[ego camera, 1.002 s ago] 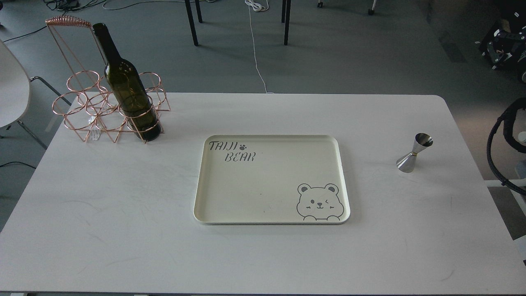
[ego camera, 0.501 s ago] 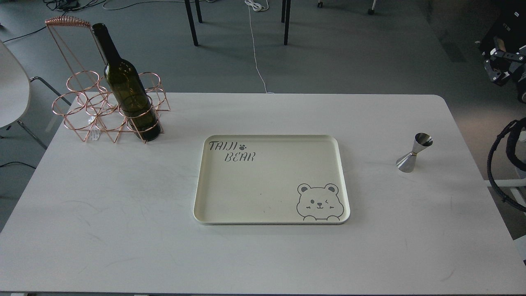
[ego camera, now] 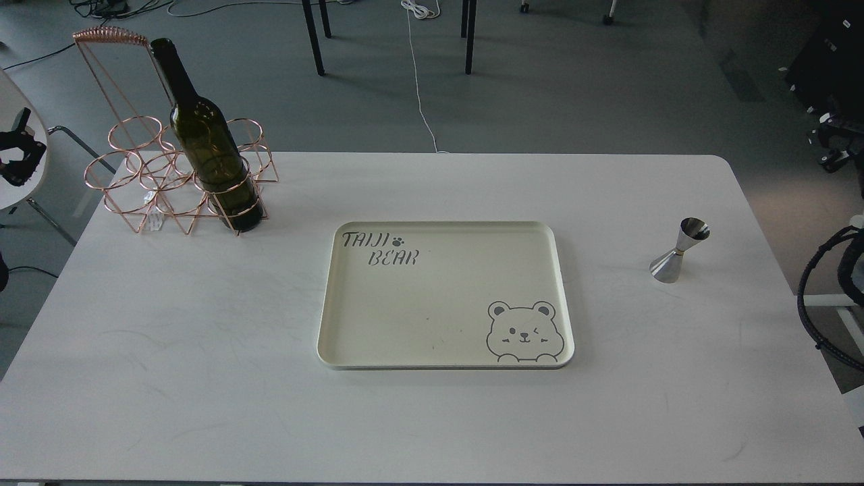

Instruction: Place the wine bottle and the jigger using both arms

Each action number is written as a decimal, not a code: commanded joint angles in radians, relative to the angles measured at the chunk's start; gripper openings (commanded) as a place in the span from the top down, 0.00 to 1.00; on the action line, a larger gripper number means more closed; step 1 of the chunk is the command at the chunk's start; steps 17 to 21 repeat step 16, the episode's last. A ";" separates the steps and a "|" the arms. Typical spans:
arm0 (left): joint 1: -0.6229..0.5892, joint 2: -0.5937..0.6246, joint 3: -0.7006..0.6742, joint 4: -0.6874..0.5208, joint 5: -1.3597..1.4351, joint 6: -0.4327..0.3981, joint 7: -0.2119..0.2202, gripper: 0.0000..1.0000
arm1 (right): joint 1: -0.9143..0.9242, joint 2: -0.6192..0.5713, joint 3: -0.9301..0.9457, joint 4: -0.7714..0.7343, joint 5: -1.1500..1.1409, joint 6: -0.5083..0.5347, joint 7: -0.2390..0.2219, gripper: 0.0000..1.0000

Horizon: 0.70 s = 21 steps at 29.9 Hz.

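Note:
The wine bottle (ego camera: 206, 145) is dark olive green and stands upright in the front right ring of a copper wire rack (ego camera: 145, 169) at the table's far left. The jigger (ego camera: 678, 251) is a small steel double cone and stands alone near the table's right edge. My left gripper (ego camera: 17, 158) shows at the left edge, off the table and well left of the rack; its two fingers stand apart with nothing between them. My right gripper (ego camera: 831, 143) is a small dark shape at the far right, off the table beyond the jigger.
A cream tray (ego camera: 331, 304) with a bear drawing and "TAIJI BEAR" lettering lies in the middle of the white table (ego camera: 169, 378). A white chair (ego camera: 10, 192) stands off the table's left side. Black cabling (ego camera: 810, 270) loops at the right edge.
My left gripper has come into view at the left edge. My right gripper has moved down and right, toward the table's right side. The bottle, jigger and tray have not moved.

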 commanded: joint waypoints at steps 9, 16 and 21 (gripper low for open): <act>0.044 -0.061 -0.019 0.038 -0.001 0.000 -0.005 0.02 | -0.076 0.056 0.061 -0.061 0.032 0.011 0.004 0.01; 0.069 -0.060 -0.018 0.002 0.013 0.000 -0.007 0.01 | -0.064 0.073 0.048 -0.076 0.018 0.020 0.003 0.00; 0.069 -0.060 -0.018 0.002 0.013 0.000 -0.007 0.01 | -0.064 0.073 0.048 -0.076 0.018 0.020 0.003 0.00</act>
